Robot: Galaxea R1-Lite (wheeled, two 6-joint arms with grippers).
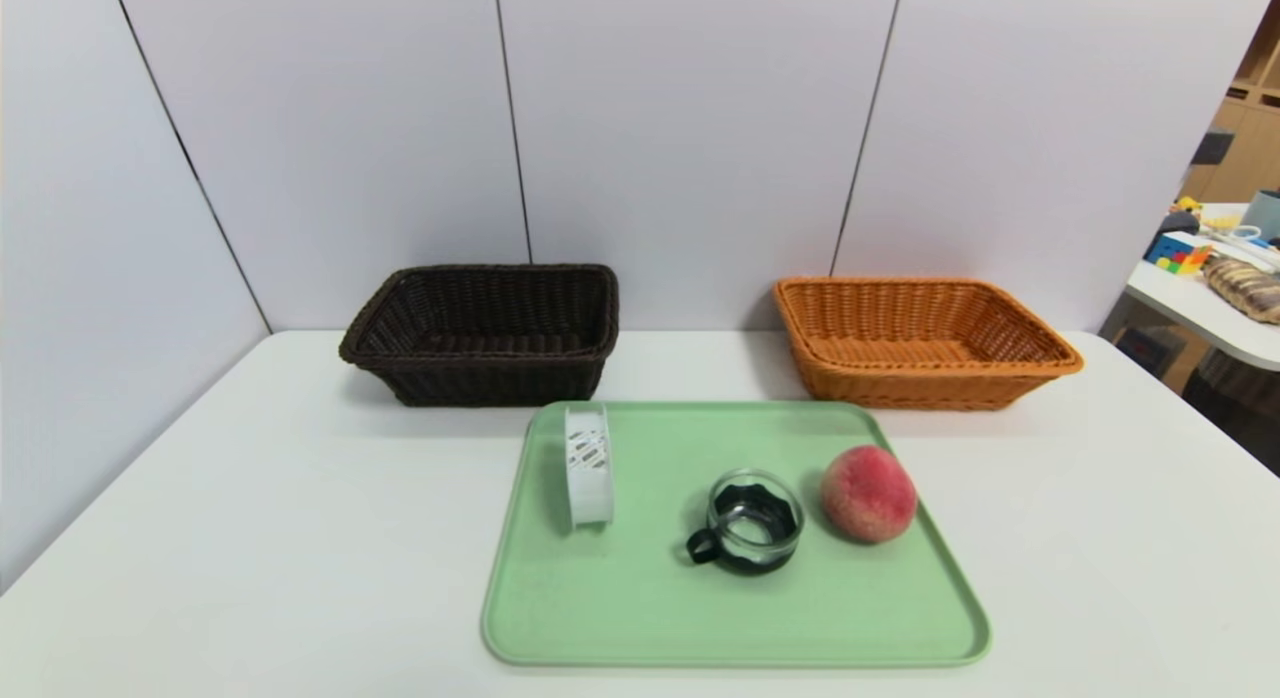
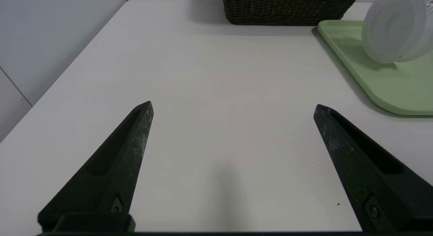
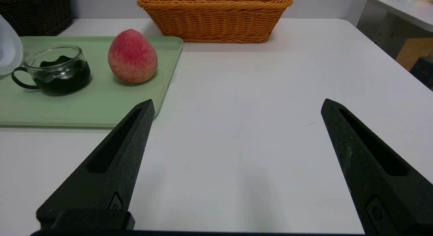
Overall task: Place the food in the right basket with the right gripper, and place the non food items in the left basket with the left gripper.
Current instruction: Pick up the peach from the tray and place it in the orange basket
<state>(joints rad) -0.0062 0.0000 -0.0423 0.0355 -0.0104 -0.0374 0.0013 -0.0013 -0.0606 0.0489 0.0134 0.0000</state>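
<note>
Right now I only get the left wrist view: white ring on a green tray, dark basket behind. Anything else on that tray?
Observer: Yes, a glass cup stands upright mid-tray.
Operator: Any food?
Observer: One peach, just right of the cup, on the tray.
Operator: Right pincer?
Observer: The right pincer is open, holding nothing, over bare table to the right of the tray.

Bright, even light — soft shadows, slight blur.
</note>
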